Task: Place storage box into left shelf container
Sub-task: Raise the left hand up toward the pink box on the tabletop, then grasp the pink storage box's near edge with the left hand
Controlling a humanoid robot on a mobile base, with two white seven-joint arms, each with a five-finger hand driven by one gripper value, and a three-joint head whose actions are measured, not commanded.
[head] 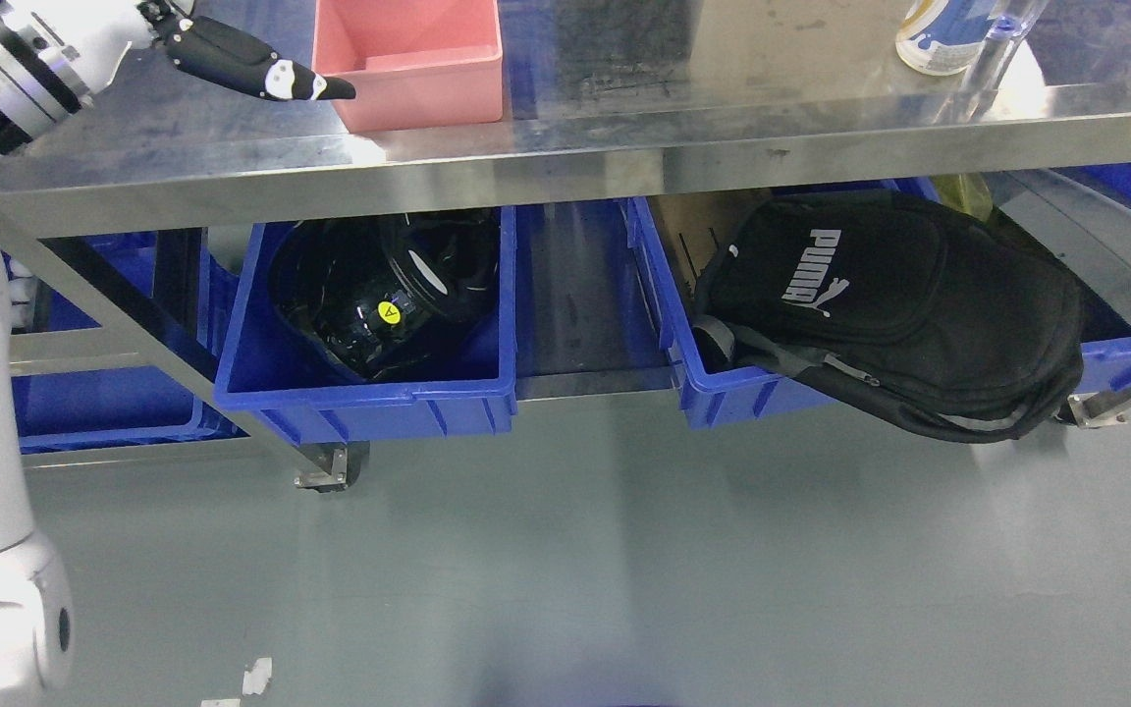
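— Head view first: how far along are you?

— Barely begun. The pink storage box (413, 61) sits on the steel table (624, 137); my left hand (251, 67) holds nothing, fingers stretched flat, the tip just beside its left wall. The left blue container (369, 398) below already holds dark gear.

— What's hidden?

— The box's far rim is cut off; my right arm isn't visible.

Storage box (408, 59): pink. Shelf containers (369, 393): blue. Backpack (899, 304): black, white logo. Worktop (624, 147): bare steel grey. Floor (624, 570): grey-green. Left hand (242, 64): black fingers, white marks.
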